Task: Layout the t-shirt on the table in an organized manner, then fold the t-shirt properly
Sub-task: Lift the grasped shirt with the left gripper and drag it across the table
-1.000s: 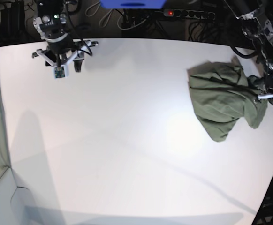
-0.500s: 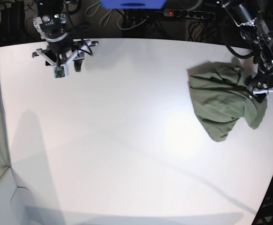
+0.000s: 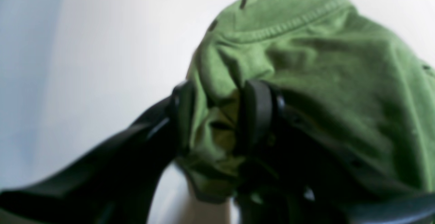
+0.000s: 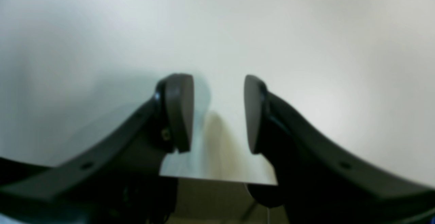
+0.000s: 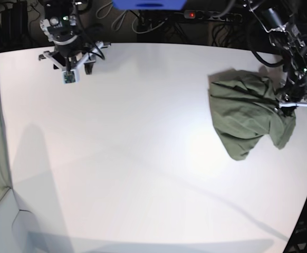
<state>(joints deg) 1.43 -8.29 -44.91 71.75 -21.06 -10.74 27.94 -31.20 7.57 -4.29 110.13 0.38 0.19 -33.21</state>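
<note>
Crumpled t-shirt at the table's right edge, left fingers around a fold, right arm idle far left.

Right gripper (image 5: 69,71) sits at the table's (image 5: 143,158) far-left back corner, well apart from the shirt; wrist view shows its 2 fingers (image 4: 178,112) spread with only bare white table between them. Olive-green t-shirt (image 5: 243,113) lies bunched in a heap near the right edge, not laid out, 1 lobe hanging toward the front. Left gripper (image 5: 290,103) is at the heap's right side; wrist view shows its 2 fingers (image 3: 256,112) either side of a bunched fold of cloth (image 3: 306,64), partly apart, fabric filling the gap. Stitched hem runs across the top of the cloth there.
</note>
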